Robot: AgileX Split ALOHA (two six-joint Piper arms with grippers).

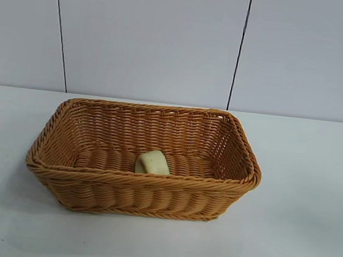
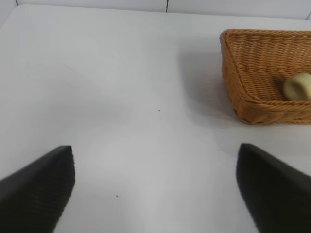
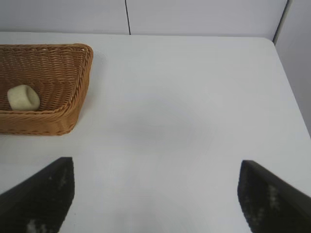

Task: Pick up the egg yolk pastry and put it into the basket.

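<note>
The golden-brown wicker basket (image 1: 92, 184) stands in the middle of the white table. The pale cream-yellow egg yolk pastry (image 1: 152, 163) lies inside it on the basket floor, near the front wall. The pastry also shows in the left wrist view (image 2: 297, 87) and in the right wrist view (image 3: 23, 97), inside the basket (image 2: 248, 73) (image 3: 73, 92). My left gripper (image 2: 155, 189) is open and empty over bare table, off to one side of the basket. My right gripper (image 3: 156, 191) is open and empty over bare table on the other side. Neither gripper shows in the exterior view.
The white table (image 1: 308, 229) spreads around the basket. A pale panelled wall (image 1: 150, 40) with dark seams stands behind it. The table's edge and a side wall show in the right wrist view (image 3: 291, 73).
</note>
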